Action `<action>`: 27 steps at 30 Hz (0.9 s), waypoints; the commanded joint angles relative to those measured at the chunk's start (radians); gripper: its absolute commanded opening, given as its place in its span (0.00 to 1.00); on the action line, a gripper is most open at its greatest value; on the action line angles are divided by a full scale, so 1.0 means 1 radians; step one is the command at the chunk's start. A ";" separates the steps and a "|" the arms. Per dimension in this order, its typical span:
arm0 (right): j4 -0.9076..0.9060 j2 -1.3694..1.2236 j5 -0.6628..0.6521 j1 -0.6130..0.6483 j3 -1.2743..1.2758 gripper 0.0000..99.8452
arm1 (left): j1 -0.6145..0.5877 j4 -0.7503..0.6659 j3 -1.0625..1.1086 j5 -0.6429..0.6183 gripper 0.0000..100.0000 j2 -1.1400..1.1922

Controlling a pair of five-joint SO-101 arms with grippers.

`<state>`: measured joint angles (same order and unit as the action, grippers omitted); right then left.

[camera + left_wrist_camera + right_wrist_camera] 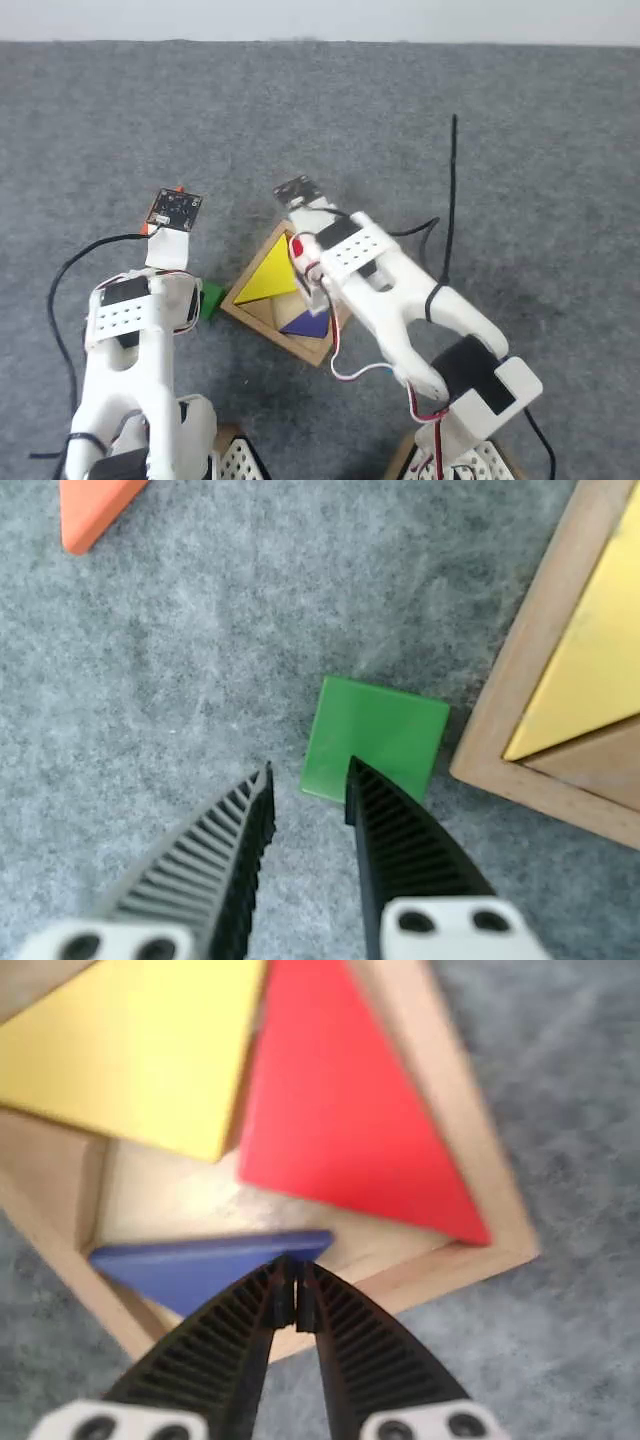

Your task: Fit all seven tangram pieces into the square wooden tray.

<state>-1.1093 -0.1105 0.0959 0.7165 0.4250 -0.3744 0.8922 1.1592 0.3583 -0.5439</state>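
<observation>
We are seeing the left gripper (308,777) hovering with its jaws apart over the grey felt table (180,660). One fingertip (352,772) is overlapping the near edge of the flat green square piece (375,735), which is lying just beside the square wooden tray (520,680). The right gripper (295,1265) is hanging with its jaws pressed together at the edge of the blue triangular piece (200,1265). That piece is sitting in the tray with the large yellow triangle (130,1050) and the red triangle (340,1120). An orange piece (90,510) is lying well apart on the table.
</observation>
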 commanded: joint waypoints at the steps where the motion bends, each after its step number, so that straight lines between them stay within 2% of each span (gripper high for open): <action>1: -0.019 0.035 -0.005 0.068 0.026 0.01 | -0.009 -0.012 -0.005 0.011 0.12 -0.034; 6: -0.053 0.047 -0.008 0.090 0.049 0.01 | -0.009 -0.012 -0.005 0.011 0.12 -0.034; 15: -0.251 0.194 -0.011 0.084 -0.044 0.01 | -0.009 -0.012 -0.005 0.011 0.12 -0.034; 20: -0.110 0.193 -0.005 0.084 -0.068 0.01 | -0.009 -0.012 -0.005 0.011 0.12 -0.034; 27: 0.021 0.002 -0.002 0.090 -0.074 0.01 | -0.009 -0.012 -0.005 0.011 0.12 -0.034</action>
<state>-1.1354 -0.0445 0.0959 0.7979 0.4112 -0.3744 0.8922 1.1592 0.3583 -0.5439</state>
